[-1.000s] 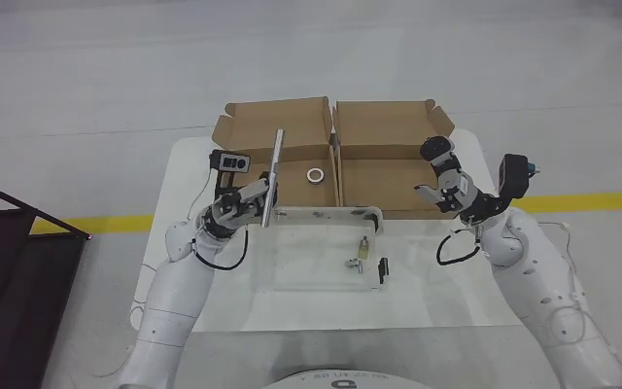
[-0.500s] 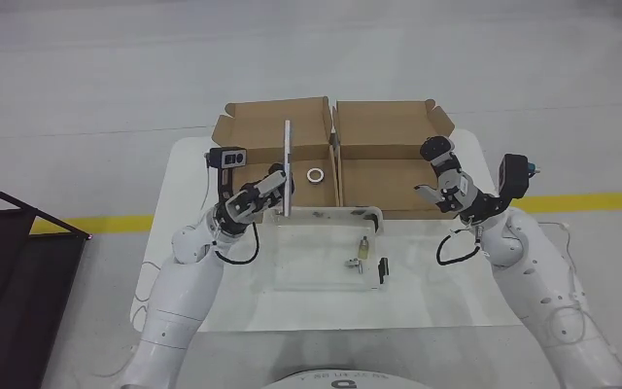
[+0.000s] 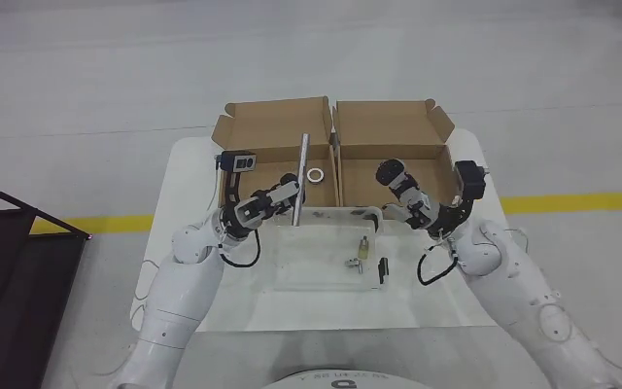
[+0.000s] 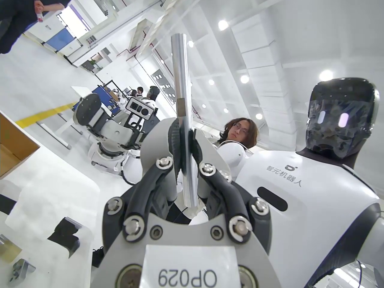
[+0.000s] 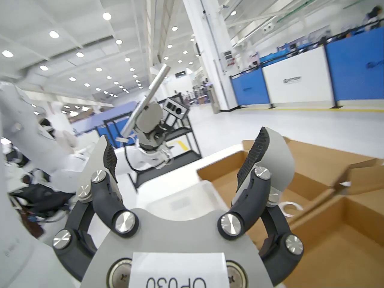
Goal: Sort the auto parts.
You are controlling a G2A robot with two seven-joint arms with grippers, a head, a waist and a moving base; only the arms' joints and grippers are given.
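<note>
My left gripper (image 3: 291,193) (image 4: 185,139) is shut on a long silver metal rod (image 3: 302,173) (image 4: 181,91), held at a slant over the front edge of the left cardboard box (image 3: 275,123). A metal ring (image 3: 316,175) lies inside that box. My right gripper (image 3: 397,180) (image 5: 186,151) is open and holds nothing; it hovers over the front left part of the right cardboard box (image 3: 385,122) (image 5: 318,163). The right wrist view shows the rod (image 5: 149,95) in the other gripper farther off.
A clear plastic tray (image 3: 311,261) (image 5: 180,196) sits in front of the boxes, holding a small metal part (image 3: 362,251) and a black part (image 3: 382,269) (image 4: 64,235). Both boxes stand open with flaps raised. The white table (image 3: 194,175) extends around them.
My left gripper carried the rod to the right, from the left box's middle toward its right side. My right gripper swung left, from the right box's right edge to its front left.
</note>
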